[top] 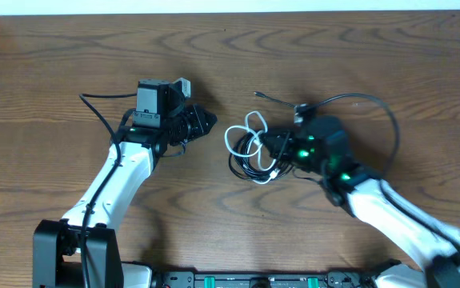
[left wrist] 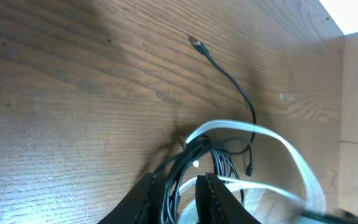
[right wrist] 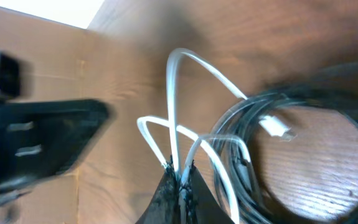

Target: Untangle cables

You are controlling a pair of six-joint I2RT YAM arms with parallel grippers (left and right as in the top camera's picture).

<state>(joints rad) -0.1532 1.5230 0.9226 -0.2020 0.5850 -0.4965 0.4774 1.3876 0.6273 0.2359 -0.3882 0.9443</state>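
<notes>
Jaws of your right gripper (right wrist: 180, 169) pinch the white cord (right wrist: 172, 93); your left gripper (left wrist: 179, 182) is slightly parted, empty. One black cord (left wrist: 228, 78) runs straight out, plug pointing away from the tangle.

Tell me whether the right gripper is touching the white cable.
Touching. The right wrist view shows the right gripper shut on the white cable, strands pinched between the jaws.
</notes>
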